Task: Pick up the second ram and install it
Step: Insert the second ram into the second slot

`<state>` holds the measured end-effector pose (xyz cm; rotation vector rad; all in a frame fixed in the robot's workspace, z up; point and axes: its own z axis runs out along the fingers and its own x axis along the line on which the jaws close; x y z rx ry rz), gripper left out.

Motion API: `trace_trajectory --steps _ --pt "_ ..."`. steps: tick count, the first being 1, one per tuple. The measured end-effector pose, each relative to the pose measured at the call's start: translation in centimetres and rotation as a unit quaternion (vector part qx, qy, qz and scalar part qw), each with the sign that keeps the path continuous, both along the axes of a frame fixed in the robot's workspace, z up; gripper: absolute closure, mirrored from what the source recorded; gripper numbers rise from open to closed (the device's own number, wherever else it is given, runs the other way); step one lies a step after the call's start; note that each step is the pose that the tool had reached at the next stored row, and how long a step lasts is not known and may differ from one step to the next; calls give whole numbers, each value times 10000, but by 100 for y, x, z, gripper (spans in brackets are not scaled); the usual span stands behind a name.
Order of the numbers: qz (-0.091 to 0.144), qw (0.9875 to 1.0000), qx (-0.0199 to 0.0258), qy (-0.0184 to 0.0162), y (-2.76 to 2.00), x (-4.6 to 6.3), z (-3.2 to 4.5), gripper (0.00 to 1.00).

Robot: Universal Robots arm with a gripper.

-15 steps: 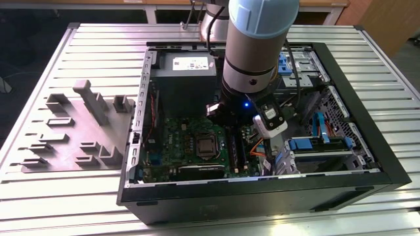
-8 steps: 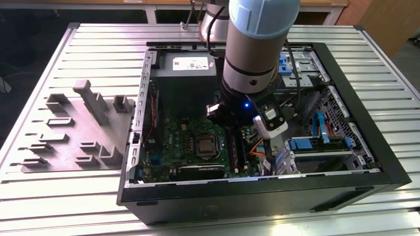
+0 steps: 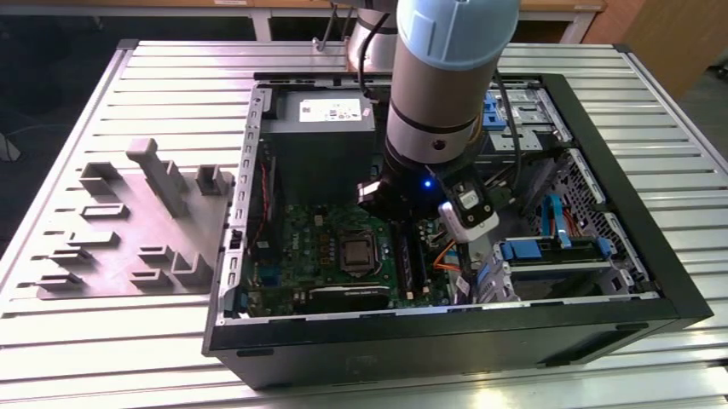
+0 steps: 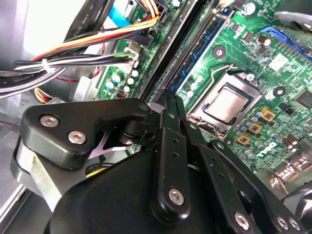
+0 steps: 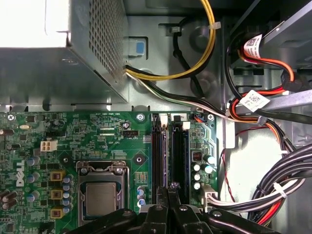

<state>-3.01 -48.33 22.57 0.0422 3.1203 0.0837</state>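
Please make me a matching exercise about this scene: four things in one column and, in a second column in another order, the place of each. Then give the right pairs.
Things
1. gripper
2. processor socket
3. holder tray
4. power supply

Places
A. on the table, outside the case, at the exterior view's left
B. inside the case, beside the green board, with a white label on top
C. over the black memory slots
D. on the board, beside the slots

Pairs: 1-C, 2-D, 3-A, 4-B
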Motion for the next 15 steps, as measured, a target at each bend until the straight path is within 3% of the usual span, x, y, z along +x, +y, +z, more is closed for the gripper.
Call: trace_trajectory --steps 15 --pt "0 10000 0 0 -1 -1 -52 89"
